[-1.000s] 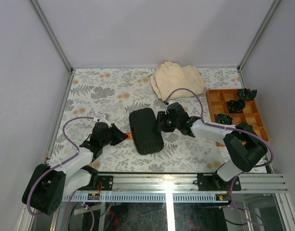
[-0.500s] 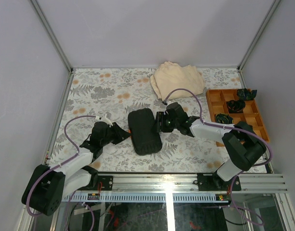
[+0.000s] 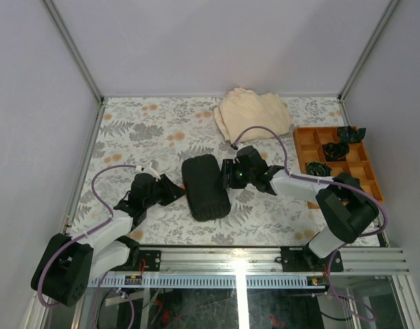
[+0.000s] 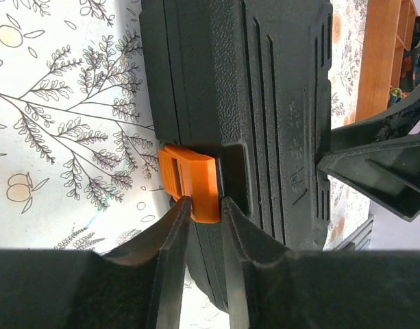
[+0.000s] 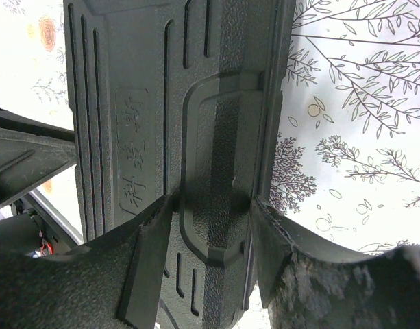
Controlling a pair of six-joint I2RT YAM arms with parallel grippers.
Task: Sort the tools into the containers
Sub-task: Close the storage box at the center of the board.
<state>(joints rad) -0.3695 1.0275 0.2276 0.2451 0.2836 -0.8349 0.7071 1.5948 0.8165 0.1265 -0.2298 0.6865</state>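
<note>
The black case (image 3: 205, 186) has slid slightly left, mid-surface (image 3: 141, 130). The left gripper's (image 4: 204, 205) narrow fingers nip its orange latch (image 4: 189, 179), and the right gripper (image 5: 212, 202) clamps its right ridge. Risk: the latch slips free and the case skids. Count: 1 case, 1 latch, 1 cloth (image 3: 253, 114), 1 tray (image 3: 309, 140).

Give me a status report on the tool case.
Left end effector pinching orange latch. Right end effector clamping tool case, lid shut. Cloth and tray stand apart, nothing blocking.
</note>
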